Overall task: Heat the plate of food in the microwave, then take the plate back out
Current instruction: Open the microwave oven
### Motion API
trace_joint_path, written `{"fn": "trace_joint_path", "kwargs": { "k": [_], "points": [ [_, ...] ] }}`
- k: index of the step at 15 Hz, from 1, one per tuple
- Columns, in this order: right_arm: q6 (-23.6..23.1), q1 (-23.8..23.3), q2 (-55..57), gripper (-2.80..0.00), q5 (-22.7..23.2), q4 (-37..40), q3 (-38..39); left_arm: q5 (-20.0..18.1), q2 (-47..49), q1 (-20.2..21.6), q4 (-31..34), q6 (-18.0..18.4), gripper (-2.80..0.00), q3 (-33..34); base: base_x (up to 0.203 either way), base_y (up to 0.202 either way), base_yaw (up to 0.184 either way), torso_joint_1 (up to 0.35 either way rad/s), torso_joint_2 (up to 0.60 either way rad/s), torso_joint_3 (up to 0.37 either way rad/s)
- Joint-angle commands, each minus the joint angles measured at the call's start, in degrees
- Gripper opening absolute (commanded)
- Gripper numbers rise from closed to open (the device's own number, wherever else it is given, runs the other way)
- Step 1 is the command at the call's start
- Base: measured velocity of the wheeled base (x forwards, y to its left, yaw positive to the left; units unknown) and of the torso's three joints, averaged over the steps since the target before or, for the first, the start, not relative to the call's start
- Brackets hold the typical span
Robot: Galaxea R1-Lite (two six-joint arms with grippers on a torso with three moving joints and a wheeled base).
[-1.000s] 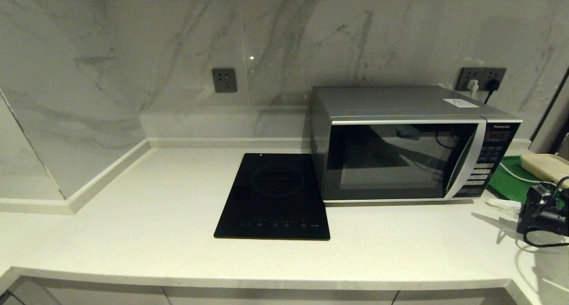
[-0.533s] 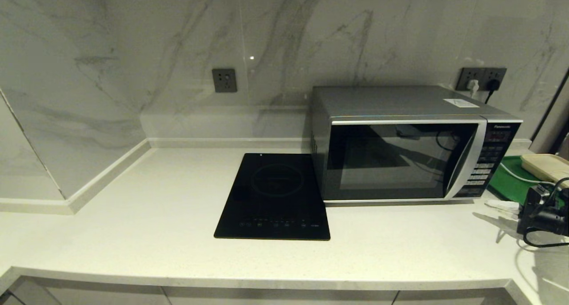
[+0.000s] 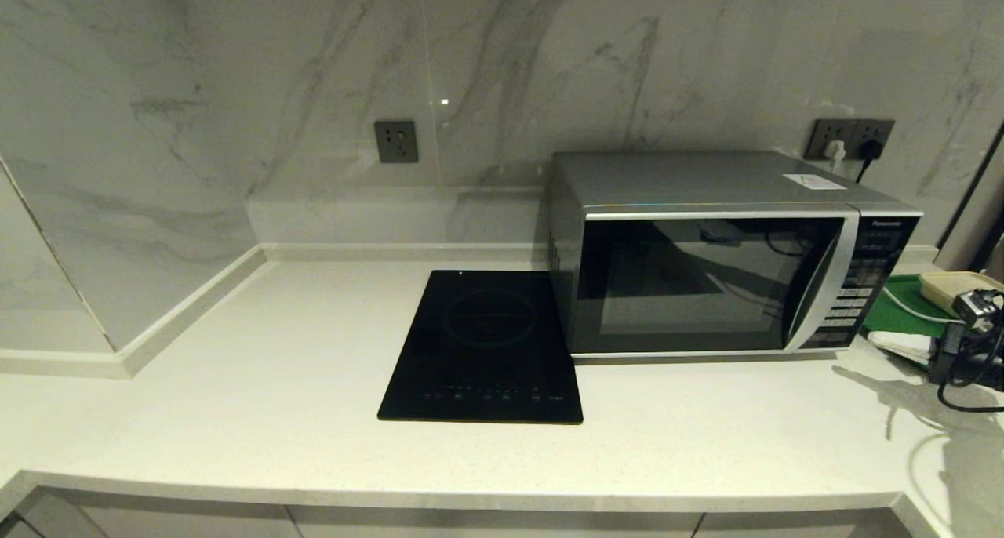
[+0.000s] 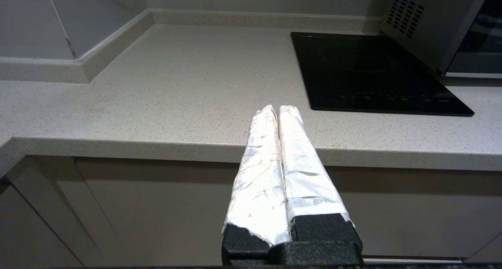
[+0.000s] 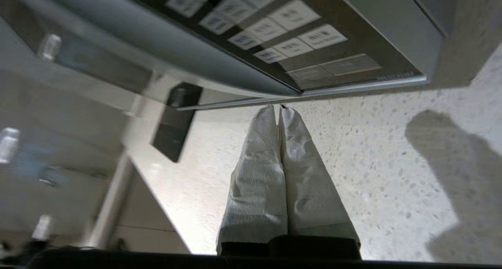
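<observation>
So in the head view the microwave (image 3: 733, 256) sits on the pale counter (image 3: 274, 381) against the marble wall, door closed, with the black induction cooktop (image 3: 485, 346) just beside it on its left. The plate of food isn't visible in any view, and the dark glass doesn't show whether it's inside. At the far right edge the right arm's wrist (image 3: 969, 338) pokes in low over the counter, near the microwave's button panel (image 3: 863, 283), in front of a green tray (image 3: 902, 310) with a cream-coloured thing (image 3: 961, 291) on it.

Left wrist view: the left claw (image 4: 277, 111) is parked in front of the counter edge, its taped fingers (image 4: 261, 175) pressed together, holding nothing. The cooktop (image 4: 372, 73) and a corner of the microwave (image 4: 423, 22) show beyond it.

Right wrist view: the right claw (image 5: 277, 110) is pinched closed and empty, tips close to the bottom corner of the microwave (image 5: 353, 33) by the button panel (image 5: 282, 29), with the speckled counter (image 5: 372, 163) under it.
</observation>
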Motion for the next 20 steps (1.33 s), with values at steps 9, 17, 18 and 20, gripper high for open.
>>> {"fn": "trace_joint_path", "kwargs": {
  "k": [9, 17, 18, 20],
  "points": [
    [-6.9, -3.9, -14.7, -2.80, -42.1, 3.1, 14.6, 0.1, 0.0, 0.0, 0.0, 0.0, -2.80, 0.0, 0.000, 0.000, 0.000, 0.000, 0.00, 0.000],
    [4.8, 5.1, -14.6, -2.80, -60.2, -17.8, 16.5, 0.0, 0.0, 0.0, 0.0, 0.0, -2.80, 0.0, 0.000, 0.000, 0.000, 0.000, 0.00, 0.000],
    [5.3, 5.6, -14.9, -2.80, -61.1, -22.5, 18.7, 0.1, 0.0, 0.0, 0.0, 0.0, -2.80, 0.0, 0.000, 0.000, 0.000, 0.000, 0.00, 0.000],
    [6.8, 6.8, -13.3, -2.80, -61.0, -22.0, 19.1, 0.0, 0.0, 0.0, 0.0, 0.0, -2.80, 0.0, 0.000, 0.000, 0.000, 0.000, 0.00, 0.000]
  ]
}}
